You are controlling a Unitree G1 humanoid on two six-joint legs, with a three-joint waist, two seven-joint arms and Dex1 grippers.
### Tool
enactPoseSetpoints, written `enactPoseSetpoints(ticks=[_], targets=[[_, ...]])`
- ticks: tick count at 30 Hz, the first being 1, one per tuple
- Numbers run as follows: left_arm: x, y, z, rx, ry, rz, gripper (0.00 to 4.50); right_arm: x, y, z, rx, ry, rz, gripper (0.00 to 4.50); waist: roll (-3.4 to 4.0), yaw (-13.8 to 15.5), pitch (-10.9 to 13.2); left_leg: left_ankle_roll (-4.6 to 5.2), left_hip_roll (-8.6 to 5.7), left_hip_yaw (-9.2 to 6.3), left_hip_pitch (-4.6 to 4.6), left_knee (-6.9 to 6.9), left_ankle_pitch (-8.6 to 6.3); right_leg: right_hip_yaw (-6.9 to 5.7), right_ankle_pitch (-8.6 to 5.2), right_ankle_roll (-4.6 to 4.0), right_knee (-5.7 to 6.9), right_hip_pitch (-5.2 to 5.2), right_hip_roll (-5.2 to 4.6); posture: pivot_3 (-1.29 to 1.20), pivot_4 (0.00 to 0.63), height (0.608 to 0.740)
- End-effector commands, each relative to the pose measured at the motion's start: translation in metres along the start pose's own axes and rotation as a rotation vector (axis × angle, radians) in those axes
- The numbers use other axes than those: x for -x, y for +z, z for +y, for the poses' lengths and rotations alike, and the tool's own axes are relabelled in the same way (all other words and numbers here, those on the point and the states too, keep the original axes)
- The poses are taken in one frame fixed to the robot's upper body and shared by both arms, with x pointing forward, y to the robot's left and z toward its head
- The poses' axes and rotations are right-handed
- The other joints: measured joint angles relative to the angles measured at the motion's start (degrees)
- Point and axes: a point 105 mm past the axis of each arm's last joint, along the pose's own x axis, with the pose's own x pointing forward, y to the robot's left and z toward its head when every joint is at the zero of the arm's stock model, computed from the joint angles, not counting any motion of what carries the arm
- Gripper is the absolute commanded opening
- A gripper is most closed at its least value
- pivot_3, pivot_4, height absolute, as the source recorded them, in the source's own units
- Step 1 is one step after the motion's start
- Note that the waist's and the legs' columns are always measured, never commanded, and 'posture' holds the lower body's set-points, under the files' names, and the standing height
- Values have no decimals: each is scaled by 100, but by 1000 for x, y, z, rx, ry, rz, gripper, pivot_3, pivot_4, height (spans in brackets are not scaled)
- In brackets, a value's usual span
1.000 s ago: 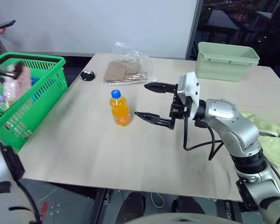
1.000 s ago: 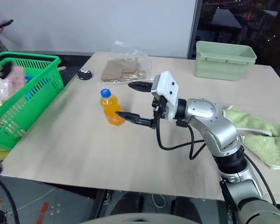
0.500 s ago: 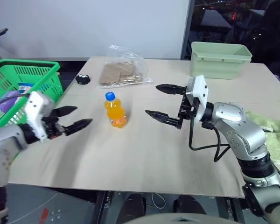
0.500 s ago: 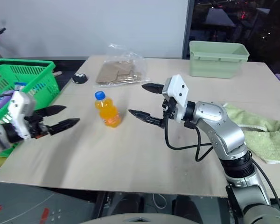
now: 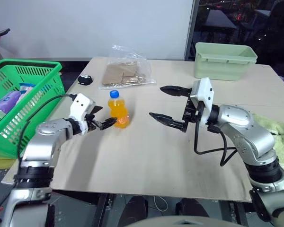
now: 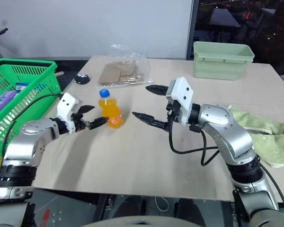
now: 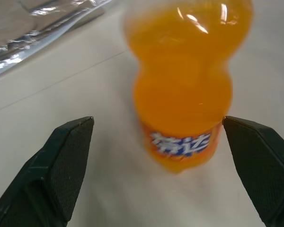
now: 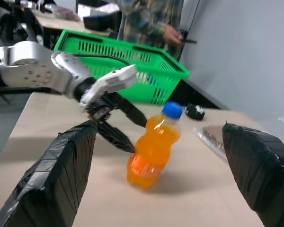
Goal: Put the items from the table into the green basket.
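Beside the upright bottle (image 5: 119,109), the left gripper (image 5: 103,118) gapes wide and empty; a nudge could topple it.

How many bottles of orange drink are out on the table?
1. The orange-drink bottle stands upright on the table, between the two open grippers. More bottles could be hidden inside the green basket, whose contents are only partly visible.

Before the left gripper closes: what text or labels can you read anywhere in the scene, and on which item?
Orange-drink bottle: white characters on a blue band, reading roughly "芬达"; blurred, so uncertain.
Packages in the green basket: print too small to read.
Clear bag with brown contents: no legible text.
Pale green tub: no markings.
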Motion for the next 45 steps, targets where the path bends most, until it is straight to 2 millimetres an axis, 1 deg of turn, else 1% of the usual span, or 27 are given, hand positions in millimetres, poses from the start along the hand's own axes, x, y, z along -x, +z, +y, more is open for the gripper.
enactPoseSetpoints(ticks=[1, 5, 10, 13, 15, 18, 20, 22, 24, 25, 27, 29, 31, 32, 34, 37, 40, 42, 43, 44, 45], targets=[[-8, 16, -2, -47, -29, -37, 4474, 11, 1, 2, 77, 12, 62, 4500, -1, -39, 0, 0, -1, 1, 0, 0, 0, 1, 0, 0, 0, 0, -1, -19, 0, 740], [-14, 17, 1, -54, -27, -33, 4474, 22, -8, 1, 62, 1, 124, 4500, -1, -145, 0, 0, 0, 4, 1, 0, 0, 6, -1, 0, -1, -1, 0, -31, 0, 740], [-18, 11, 0, -62, -37, -8, 4474, 27, -14, 2, 36, -6, 161, 4500, 0, -244, 0, 0, 2, 5, 1, -1, 0, 9, -1, 1, -1, -2, 2, -39, 0, 740], [-17, 8, 1, -56, -32, -3, 3721, 28, -19, 1, 31, -13, 183, 4500, -1, -235, 0, 0, 2, 4, 1, -1, 0, 9, -1, 1, -2, -1, 1, -35, 0, 740], [-13, 11, 1, -43, -38, -19, 2981, 29, -22, 1, 26, -14, 198, 4500, -2, -226, 1, 0, 1, 4, 1, -1, 0, 9, -1, 2, -3, -1, 1, -30, 0, 740], [-3, 21, 8, -44, -14, -68, 2973, 27, -23, 0, 27, -8, 198, 4500, -2, -236, 1, 0, 1, 6, 0, -1, 0, 11, -1, 2, -6, -2, 0, -10, 0, 740], [10, 42, 16, -6, 18, -173, 2973, 23, -18, 0, 24, -4, 165, 4500, -7, -231, 5, 1, 3, 6, -3, -4, -1, 11, -1, 2, -3, -10, 1, -2, 0, 740], [28, 71, 35, 57, 93, -301, 2973, 17, -8, -2, 28, -5, 102, 4500, -15, -223, 10, 1, 5, 2, -15, -4, 0, 10, -1, 2, 3, -23, 4, 11, 0, 740], [54, 99, 63, 107, 217, -425, 2973, 5, 6, -4, 27, -9, 17, 4500, -33, -206, 21, 0, 10, -7, -24, -4, 0, 9, 0, 1, 8, -35, 14, 32, 0, 740], [70, 110, 82, 98, 320, -467, 2973, -2, 13, -3, 24, -1, -27, 4500, -38, -198, 23, 0, 11, -19, -29, -2, 1, 5, 1, 2, 9, -39, 22, 51, 0, 740], [101, 124, 115, 71, 504, -525, 2973, -15, 25, 0, 23, 30, -101, 4500, -41, -206, 21, -1, 12, -28, -28, -1, 1, -1, 1, 2, 8, -37, 25, 67, 0, 740], [132, 134, 143, 19, 691, -543, 2973, -27, 37, 5, 21, 69, -168, 4500, -39, -224, 21, -1, 12, -24, -20, -13, 1, 10, 1, 2, 8, -40, 31, 83, 0, 740], [161, 139, 164, -44, 861, -532, 2973, -37, 47, 9, 20, 111, -228, 4500, -39, -192, 20, -2, 9, -18, -11, -29, 0, 17, 2, 1, 7, -41, 27, 97, 0, 740], [177, 138, 174, -60, 949, -520, 2973, -42, 53, 11, 15, 137, -258, 4500, -38, -168, 20, -2, 8, -19, -11, -38, 0, 17, 2, 0, 2, -41, 27, 97, 0, 740], [199, 129, 188, -104, 1087, -452, 2973, -49, 58, 13, 12, 165, -287, 4500, -39, -134, 20, -2, 1, -18, -14, -45, 0, 12, -1, -2, 4, -44, 18, 110, 0, 740], [215, 108, 200, -158, 1193, -325, 2973, -53, 57, 14, 11, 176, -292, 4500, -46, -44, 16, -2, 0, -18, -17, -47, 0, 9, -1, -2, 3, -49, 19, 117, 0, 740], [226, 82, 207, -114, 1255, -236, 2973, -53, 55, 14, 9, 180, -288, 4500, -61, 67, 11, -3, 1, -18, -21, -45, 0, 2, -1, -2, 4, -52, 18, 116, 0, 740], [232, 61, 209, -42, 1274, -201, 4023, -52, 51, 14, 6, 178, -274, 4500, -64, 128, 11, -6, 3, -18, -21, -44, 2, 0, -1, -2, 6, -52, 19, 104, 0, 740], [234, 56, 210, -18, 1281, -196, 4437, -51, 50, 14, 5, 176, -268, 4500, -76, 137, 3, -9, 3, -20, -21, -44, 4, -3, -1, -2, 7, -52, 20, 104, 0, 740], [233, 53, 209, -11, 1271, -197, 4437, -49, 48, 14, 7, 174, -258, 4500, -89, 144, -6, -12, 4, -23, -21, -44, 5, -8, -1, -2, 7, -51, 20, 100, 0, 740], [230, 54, 208, 5, 1247, -231, 4437, -47, 47, 14, 8, 169, -251, 4500, -95, 156, -10, -13, 4, -25, -21, -44, 6, -11, -1, -2, 7, -50, 20, 99, 0, 740]])
